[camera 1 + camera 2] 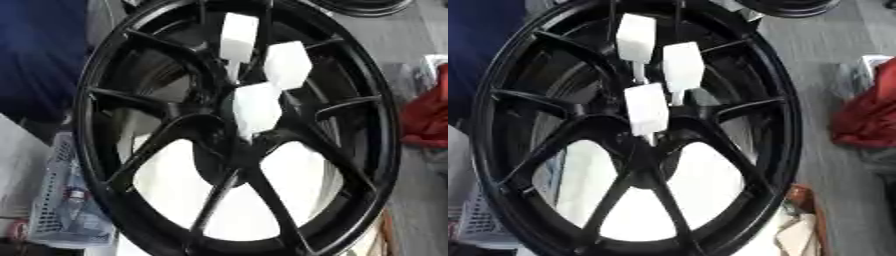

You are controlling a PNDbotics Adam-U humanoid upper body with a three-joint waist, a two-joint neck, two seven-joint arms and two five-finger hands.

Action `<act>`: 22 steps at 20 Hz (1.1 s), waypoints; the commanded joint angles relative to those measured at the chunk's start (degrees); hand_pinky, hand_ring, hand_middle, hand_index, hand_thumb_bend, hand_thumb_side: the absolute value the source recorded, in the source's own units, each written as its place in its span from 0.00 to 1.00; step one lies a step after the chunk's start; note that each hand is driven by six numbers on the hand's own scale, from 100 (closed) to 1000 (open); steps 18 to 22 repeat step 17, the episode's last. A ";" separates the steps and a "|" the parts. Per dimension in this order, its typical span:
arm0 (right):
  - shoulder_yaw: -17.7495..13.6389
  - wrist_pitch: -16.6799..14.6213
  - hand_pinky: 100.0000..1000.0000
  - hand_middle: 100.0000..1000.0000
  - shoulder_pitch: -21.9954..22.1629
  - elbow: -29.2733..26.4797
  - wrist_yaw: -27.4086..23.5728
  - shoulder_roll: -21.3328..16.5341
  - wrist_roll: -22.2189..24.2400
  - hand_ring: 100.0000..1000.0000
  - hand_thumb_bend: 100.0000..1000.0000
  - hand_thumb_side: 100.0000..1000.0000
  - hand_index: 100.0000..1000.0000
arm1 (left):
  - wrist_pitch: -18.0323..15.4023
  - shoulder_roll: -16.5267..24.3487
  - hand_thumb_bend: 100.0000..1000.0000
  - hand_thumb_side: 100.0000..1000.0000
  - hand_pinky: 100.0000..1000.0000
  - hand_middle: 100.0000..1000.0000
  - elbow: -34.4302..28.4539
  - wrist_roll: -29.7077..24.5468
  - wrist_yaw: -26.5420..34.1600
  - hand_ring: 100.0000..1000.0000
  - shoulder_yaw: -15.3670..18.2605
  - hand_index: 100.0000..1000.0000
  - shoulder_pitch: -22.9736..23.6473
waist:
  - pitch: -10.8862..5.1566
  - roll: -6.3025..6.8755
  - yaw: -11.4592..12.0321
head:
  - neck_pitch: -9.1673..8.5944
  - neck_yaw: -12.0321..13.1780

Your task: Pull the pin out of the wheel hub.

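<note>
A glossy black spoked wheel hub (236,130) fills the view, three white block-headed pins (647,109) protruding at its centre; neither hand shows.

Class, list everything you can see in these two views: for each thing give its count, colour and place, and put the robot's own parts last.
Wheel: one, black, spoked, fills most of the view.
Pins: three, white blocky heads, standing out of the hub at the wheel's centre and just above.
Basket: one, pale perforated plastic, lower left behind the rim.
Blue cloth: one, dark blue, upper left.
Red cloth: one, red, right edge.
Second dark rim: one, black, top edge, partly cut off.
Floor: grey, right side.
Robot's hands: neither in view.
</note>
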 commanded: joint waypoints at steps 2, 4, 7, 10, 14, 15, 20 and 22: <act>2.42 -1.36 0.83 0.68 -2.45 -8.34 -2.73 -1.09 0.90 0.78 0.16 0.39 0.76 | 0.09 1.71 0.55 0.84 0.73 0.81 -0.83 -0.22 0.21 0.77 0.57 0.81 -1.02 | -2.20 0.26 0.06 | -0.16 -0.58; 4.32 -1.44 0.83 0.68 -3.70 -11.71 -3.07 -0.58 2.40 0.78 0.00 0.32 0.76 | 0.17 1.60 0.54 0.84 0.73 0.80 -0.83 -0.28 0.25 0.77 0.48 0.81 -1.16 | -2.34 0.27 0.12 | -0.24 -0.85; 7.30 -1.48 0.83 0.67 -5.84 -16.17 -3.27 0.31 4.92 0.78 0.00 0.31 0.75 | 0.27 1.47 0.54 0.84 0.73 0.81 -0.95 -0.47 0.22 0.78 0.26 0.81 -1.49 | -2.56 0.27 0.38 | -0.18 -1.17; 9.54 -1.29 0.83 0.67 -7.72 -18.89 -3.08 1.13 7.07 0.78 0.00 0.31 0.75 | 0.36 1.38 0.54 0.84 0.73 0.81 -1.04 -0.58 0.20 0.78 0.13 0.81 -1.64 | -2.71 0.18 0.67 | -0.24 -1.32; 11.48 -1.08 0.83 0.67 -9.79 -20.57 -3.09 2.25 8.97 0.78 0.00 0.31 0.75 | 0.45 1.34 0.54 0.84 0.73 0.81 -1.04 -0.68 0.16 0.78 0.03 0.81 -1.69 | -2.83 0.10 0.82 | -0.50 -1.56; 11.80 -1.06 0.83 0.67 -10.15 -20.80 -3.07 2.45 9.28 0.78 0.00 0.32 0.75 | 0.44 1.35 0.54 0.84 0.73 0.81 -1.06 -0.69 0.14 0.78 0.03 0.81 -1.72 | -2.81 0.07 0.84 | -0.54 -1.61; 12.26 -1.01 0.83 0.67 -10.75 -21.07 -2.95 2.76 9.82 0.78 0.00 0.31 0.75 | 0.44 1.35 0.54 0.84 0.73 0.81 -1.11 -0.70 0.13 0.78 0.03 0.81 -1.78 | -2.81 -0.02 0.83 | -0.47 -1.65; 12.26 -1.01 0.83 0.67 -10.75 -21.07 -2.95 2.76 9.82 0.78 0.00 0.31 0.75 | 0.44 1.35 0.54 0.84 0.73 0.81 -1.11 -0.70 0.13 0.78 0.03 0.81 -1.78 | -2.81 -0.02 0.83 | -0.47 -1.65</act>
